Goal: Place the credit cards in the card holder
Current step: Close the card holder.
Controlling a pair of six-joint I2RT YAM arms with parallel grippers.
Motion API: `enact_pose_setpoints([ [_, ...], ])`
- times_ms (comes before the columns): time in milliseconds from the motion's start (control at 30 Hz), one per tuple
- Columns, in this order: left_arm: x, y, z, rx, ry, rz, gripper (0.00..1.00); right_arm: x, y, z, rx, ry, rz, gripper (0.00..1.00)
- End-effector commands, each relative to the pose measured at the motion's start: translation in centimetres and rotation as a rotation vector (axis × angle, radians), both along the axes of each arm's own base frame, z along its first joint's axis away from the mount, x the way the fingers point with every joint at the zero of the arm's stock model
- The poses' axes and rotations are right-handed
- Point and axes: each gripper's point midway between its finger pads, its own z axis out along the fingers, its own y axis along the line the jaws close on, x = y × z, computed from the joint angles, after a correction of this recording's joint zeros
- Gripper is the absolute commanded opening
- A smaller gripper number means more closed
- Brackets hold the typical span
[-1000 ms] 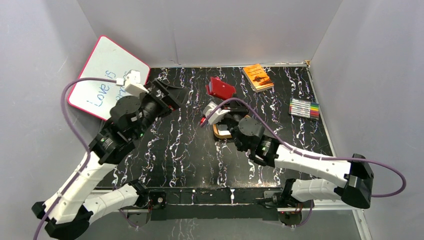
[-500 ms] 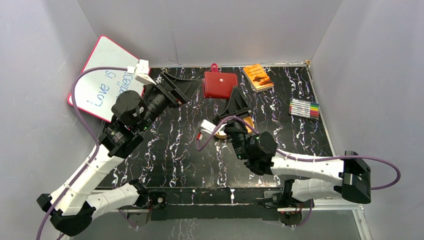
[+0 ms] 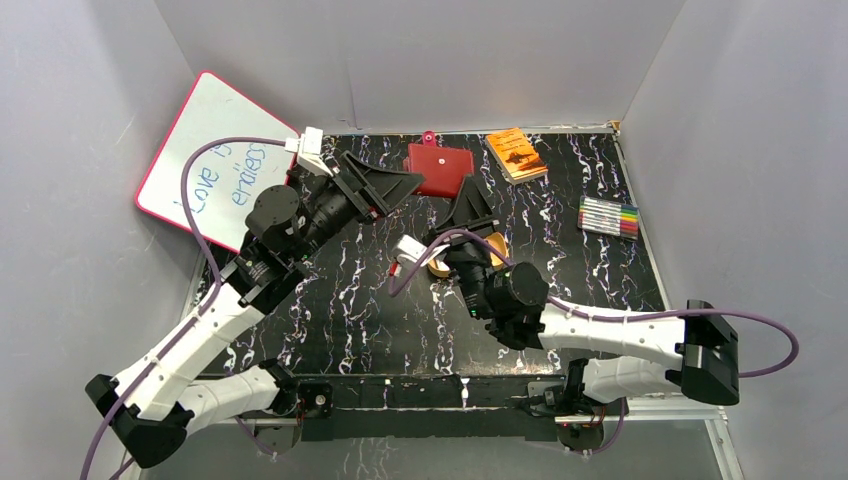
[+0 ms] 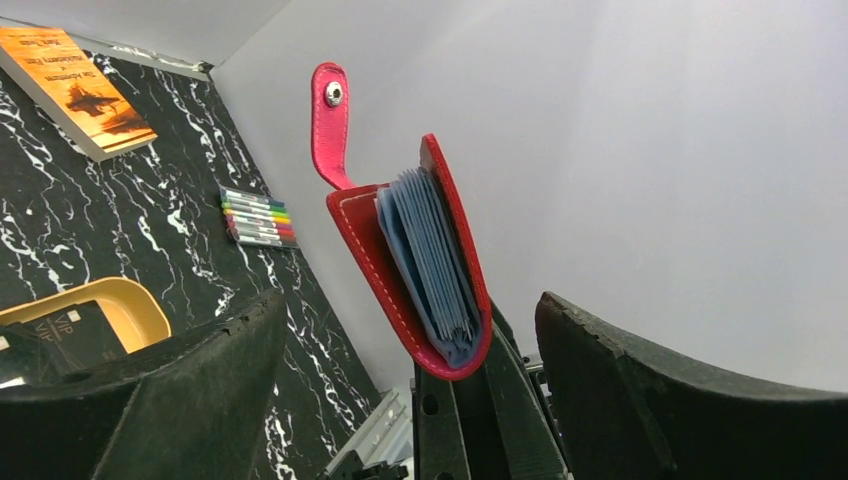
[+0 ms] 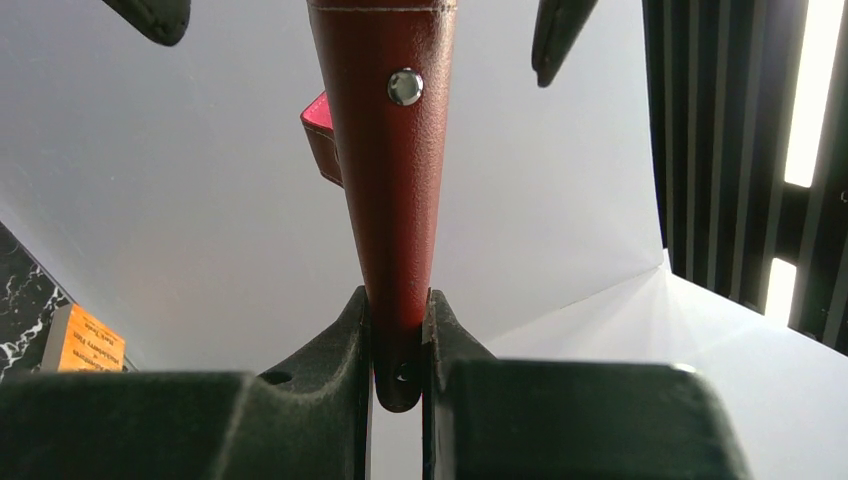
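Card holder (image 4: 420, 270): dark red, held up off the worktop (image 3: 370, 300) toward its far side; part open, pale blue sleeves fanned inside.
Snap tab (image 4: 330, 120): stands upright, metal stud (image 4: 333, 95) near its tip; second stud on the holder's outer face in the right wrist view.
Right tool (image 5: 398, 330): narrow, pinching the card holder's lower edge from below, a finger each side.
Left tool (image 4: 410, 300): wide; fingers flank the holder w/ a gap on both sides, not touching.
Credit cards: one dark card (image 4: 75, 335) seen, lying flat in the gold tray (image 4: 140, 300); others can't be made out.
Gold tray, top view: mostly hidden under the right arm, approx mid-worktop.
Orange book (image 3: 516, 153): flat, far edge, right of the holder.
Marker set (image 3: 609, 216): row of coloured pens, right side of the worktop.
Whiteboard (image 3: 215, 150): pink-rimmed, leaning at far left, blue handwriting.
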Motion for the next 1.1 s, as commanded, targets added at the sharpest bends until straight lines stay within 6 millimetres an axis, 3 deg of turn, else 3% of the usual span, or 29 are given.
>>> enact_pose_setpoints([
  [0, -0.6, -0.3, 2.0, -0.059, -0.05, -0.036, 0.89, -0.2, -1.0, 2.8, 0.137, -0.001, -0.002, 0.0],
  [467, 1.5, -1.3, 0.6, -0.059, 0.008, 0.0, 0.58, 0.1, 0.3, 2.9, 0.147, 0.037, -0.034, 0.0],
  [633, 1.7, -0.9, 0.1, -0.054, 0.024, 0.024, 0.41, 0.2, 0.4, 2.9, 0.15, 0.04, -0.036, 0.0],
  [800, 1.7, -1.1, -0.3, -0.052, 0.037, 0.016, 0.37, 0.2, 0.7, 2.7, 0.149, 0.047, -0.04, 0.0],
  [1033, 1.5, -1.2, -0.6, -0.054, 0.03, 0.003, 0.0, 0.2, 0.8, 2.6, 0.159, 0.063, -0.049, 0.0],
  [1067, 1.6, -1.1, -0.6, -0.051, 0.026, 0.009, 0.0, 0.3, 0.8, 2.3, 0.151, 0.075, -0.054, 0.0],
])
